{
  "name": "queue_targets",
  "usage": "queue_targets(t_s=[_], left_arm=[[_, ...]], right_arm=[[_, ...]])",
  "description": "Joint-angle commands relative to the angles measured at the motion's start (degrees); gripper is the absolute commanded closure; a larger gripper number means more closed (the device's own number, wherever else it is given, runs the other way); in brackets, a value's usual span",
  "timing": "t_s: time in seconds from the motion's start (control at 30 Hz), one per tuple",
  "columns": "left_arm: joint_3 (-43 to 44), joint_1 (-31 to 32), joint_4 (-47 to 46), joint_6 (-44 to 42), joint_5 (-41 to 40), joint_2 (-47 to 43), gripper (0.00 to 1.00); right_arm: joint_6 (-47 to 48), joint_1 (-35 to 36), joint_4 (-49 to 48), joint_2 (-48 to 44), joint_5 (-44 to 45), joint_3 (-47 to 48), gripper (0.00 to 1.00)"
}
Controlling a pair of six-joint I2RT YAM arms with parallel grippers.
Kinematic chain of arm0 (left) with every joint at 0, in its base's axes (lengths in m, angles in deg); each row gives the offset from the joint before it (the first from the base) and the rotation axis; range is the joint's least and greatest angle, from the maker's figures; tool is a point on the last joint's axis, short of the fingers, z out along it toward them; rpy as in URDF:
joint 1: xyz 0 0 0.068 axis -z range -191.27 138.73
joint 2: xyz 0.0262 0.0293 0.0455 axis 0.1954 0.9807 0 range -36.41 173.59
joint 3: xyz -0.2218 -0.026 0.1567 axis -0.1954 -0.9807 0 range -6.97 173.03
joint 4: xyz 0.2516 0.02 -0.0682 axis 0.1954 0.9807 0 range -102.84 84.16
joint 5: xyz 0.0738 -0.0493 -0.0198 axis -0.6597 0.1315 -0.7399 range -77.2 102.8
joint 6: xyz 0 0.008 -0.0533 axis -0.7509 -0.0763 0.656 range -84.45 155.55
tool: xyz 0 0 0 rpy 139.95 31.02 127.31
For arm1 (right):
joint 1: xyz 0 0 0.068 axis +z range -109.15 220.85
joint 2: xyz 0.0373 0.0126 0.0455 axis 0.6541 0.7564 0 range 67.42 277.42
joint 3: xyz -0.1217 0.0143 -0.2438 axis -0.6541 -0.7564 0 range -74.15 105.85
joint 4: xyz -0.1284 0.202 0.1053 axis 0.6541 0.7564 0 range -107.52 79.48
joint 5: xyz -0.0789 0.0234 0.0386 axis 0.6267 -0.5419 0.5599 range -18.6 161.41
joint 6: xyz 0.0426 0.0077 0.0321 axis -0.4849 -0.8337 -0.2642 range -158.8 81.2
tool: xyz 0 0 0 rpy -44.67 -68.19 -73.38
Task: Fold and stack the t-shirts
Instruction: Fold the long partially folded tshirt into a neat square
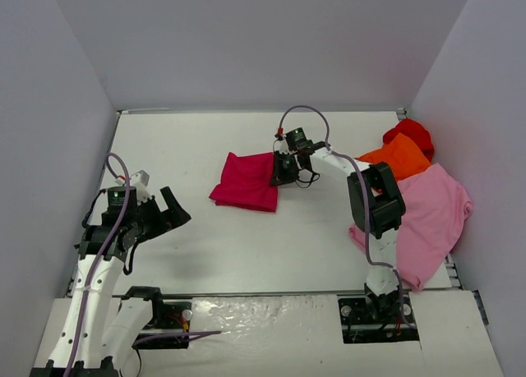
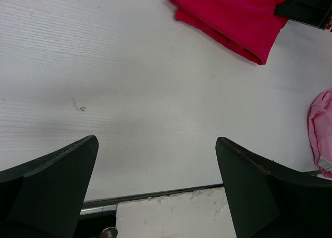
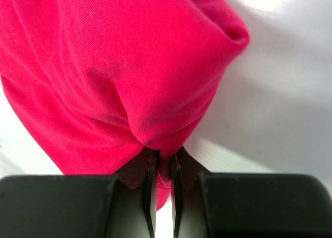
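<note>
The crimson t-shirt [image 1: 245,181] lies folded near the table's middle; it also shows at the top of the left wrist view [image 2: 228,17] and fills the right wrist view [image 3: 119,77]. My right gripper [image 1: 283,170] is at the shirt's right edge, shut on a pinch of its cloth [image 3: 163,157]. The orange t-shirt [image 1: 399,157], bright red t-shirt [image 1: 411,132] and light pink t-shirt [image 1: 427,217] lie heaped at the right side. My left gripper [image 1: 168,213] hovers open over bare table at the left, well apart from the shirts, its fingers [image 2: 57,186] wide.
Grey walls enclose the white table [image 1: 181,147] on three sides. The table's near edge [image 2: 155,195] runs just below the left gripper. The pink shirt [image 2: 321,139] hangs partly over the table's right front corner, beside the right arm's base.
</note>
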Motion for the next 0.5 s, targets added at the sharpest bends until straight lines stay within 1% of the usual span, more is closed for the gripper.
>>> queue_targets(t_s=[0.0,0.07,0.13,0.17,0.2,0.27,0.37,0.47], left_arm=[[0.56,0.13,-2.95,-0.34,0.88,-0.12,0.03],[0.65,0.13,-2.8,-0.41,0.86,-0.35,0.03],[0.82,0.12,-2.68,-0.41,0.59,-0.6,0.03],[0.91,0.05,-2.44,-0.41,0.3,-0.69,0.03],[1.06,0.13,-2.28,-0.41,-0.15,-0.77,0.03],[1.33,0.13,-1.99,-0.5,-0.54,-0.88,0.03],[1.66,0.13,-1.62,-0.53,-0.83,-1.2,0.03],[2.84,0.13,-0.8,-0.97,-1.51,-2.4,0.03]], right_arm=[[1.63,-0.04,2.54,-4.86,2.19,-0.93,0.92],[0.96,0.17,2.55,-6.74,3.95,-1.3,0.59],[0.45,0.17,2.63,-9.3,6.8,-1.46,0.37],[0.27,0.17,2.65,-10.43,7.59,-1.45,0.15],[0.12,0.17,2.8,-12.1,8.28,-1.3,0.04],[-0.88,0.08,3.21,-14.22,10.82,-0.73,0.0],[-2.24,0.08,4.42,-17.59,15.89,-0.24,0.0],[-4.39,0.08,4.74,-24.02,21.96,-0.46,0.0]])
